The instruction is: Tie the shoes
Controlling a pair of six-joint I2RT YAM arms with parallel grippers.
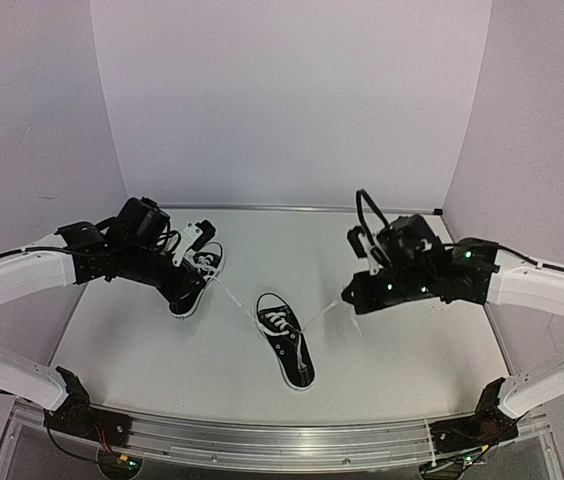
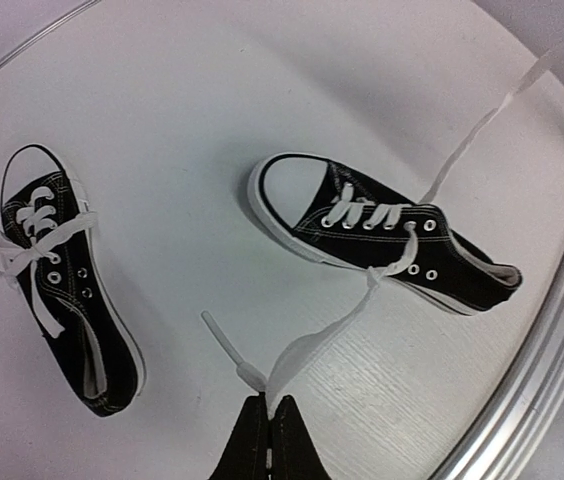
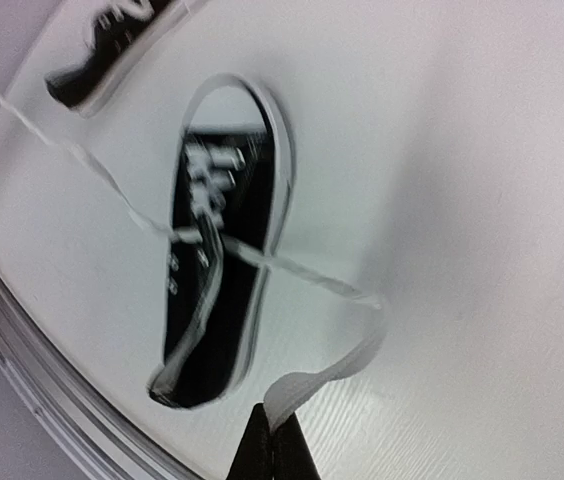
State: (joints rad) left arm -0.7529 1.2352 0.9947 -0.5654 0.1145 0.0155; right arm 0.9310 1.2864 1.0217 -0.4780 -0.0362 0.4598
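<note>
To the left, the left shoe [image 2: 62, 300] lies by itself, partly under that arm. The left gripper [image 2: 268, 410] is pinched tight on one lace end [image 2: 297, 355] of the middle shoe [image 1: 285, 345], which sits flat on the table [image 1: 412, 370]. The right gripper [image 3: 272, 418] pinches the other end [image 3: 312, 385]. Both strands run outward, probably to take up slack before crossing them. Two shoes, two grippers, two held ends.

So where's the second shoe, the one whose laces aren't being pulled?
In the top view the second shoe lies at the table's left, partly under the left arm, just back-left of the centre shoe.
</note>
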